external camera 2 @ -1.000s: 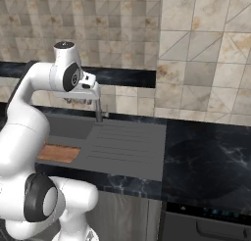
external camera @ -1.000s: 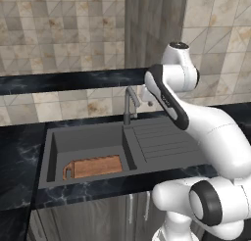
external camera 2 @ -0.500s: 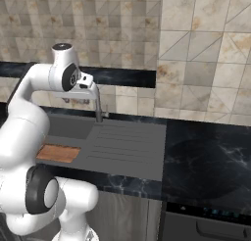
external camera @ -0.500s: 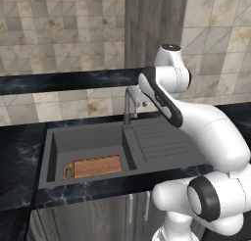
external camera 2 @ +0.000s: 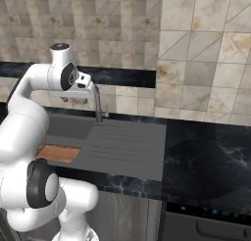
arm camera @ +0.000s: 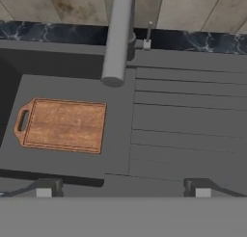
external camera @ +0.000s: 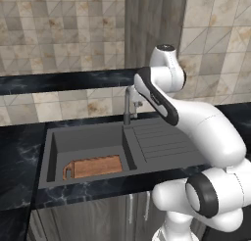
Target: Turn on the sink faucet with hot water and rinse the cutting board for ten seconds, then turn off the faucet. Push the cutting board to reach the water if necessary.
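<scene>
The sink faucet [arm camera: 118,36] rises at the back rim of the dark grey sink [arm camera: 188,120], and its spout end hangs over the basin. Its small side lever [arm camera: 147,36] stands to the right of the post. No water shows at the spout. The cutting board [arm camera: 65,125] lies flat on the basin floor, left of and below the spout end, with its handle hole at the left. My gripper [arm camera: 123,188] hovers above the sink's front rim, open, with nothing between the tips. The faucet [external camera: 128,105] and the board [external camera: 93,167] also appear in the left base view, and the board [external camera 2: 59,153] in the right base view.
A ribbed drainboard [external camera: 157,142] lies to the right of the basin. Black marble counter [external camera 2: 206,156] surrounds the sink, with a tiled wall behind it. My own arm [external camera: 157,98] crosses just beside the faucet [external camera 2: 98,105].
The arm's upper joint has swung a little to the left, closer to the faucet. The cutting board and the faucet have not moved.
</scene>
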